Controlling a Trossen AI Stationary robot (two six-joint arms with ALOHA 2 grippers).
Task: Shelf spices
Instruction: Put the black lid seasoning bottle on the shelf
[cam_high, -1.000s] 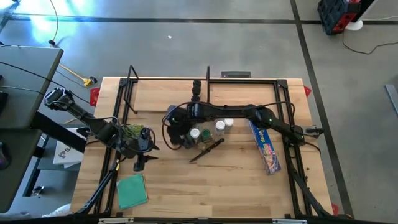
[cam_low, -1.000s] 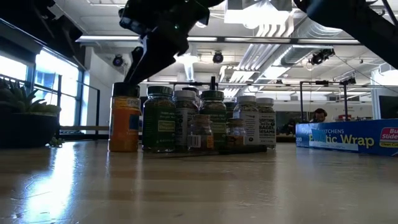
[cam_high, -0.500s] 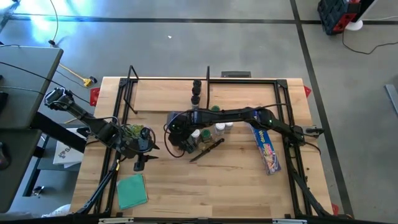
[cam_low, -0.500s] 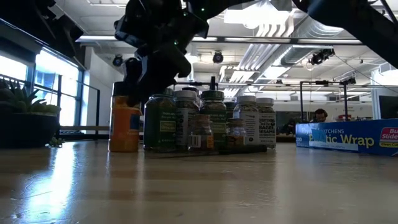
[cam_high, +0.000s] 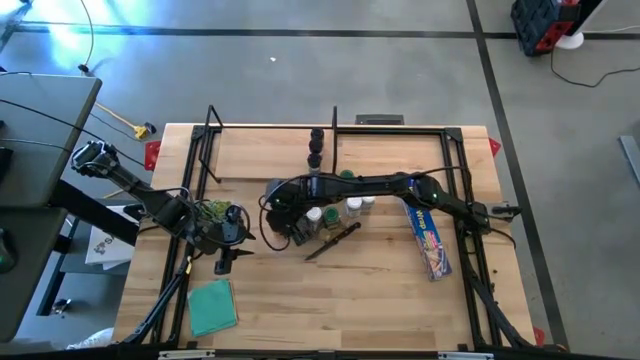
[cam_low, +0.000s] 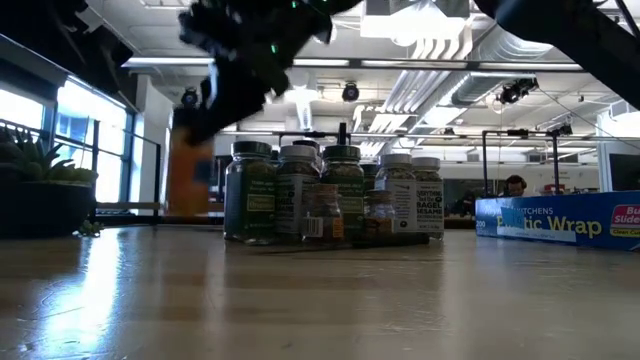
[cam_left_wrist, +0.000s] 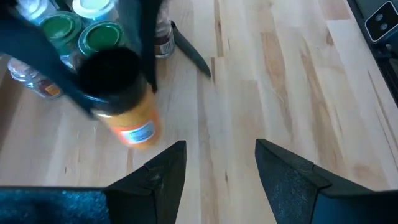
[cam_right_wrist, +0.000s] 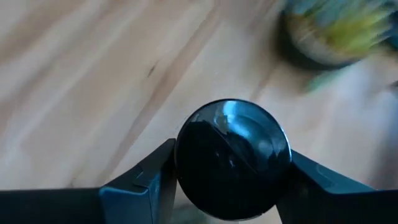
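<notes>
Right pincer clamped on black-capped orange jar, upright. Shelf just beyond (right arm nearer). Left pincer half open, empty.

Lit brightly from overhead; glare on the tabletop at lower left. Motion-blurred orange jar at left; smeared upper right in the right wrist view.

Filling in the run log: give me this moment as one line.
right gripper: shut on black-capped orange spice jar, lifted off table | left gripper: open, waiting nearby | other jars: on wooden table
</notes>
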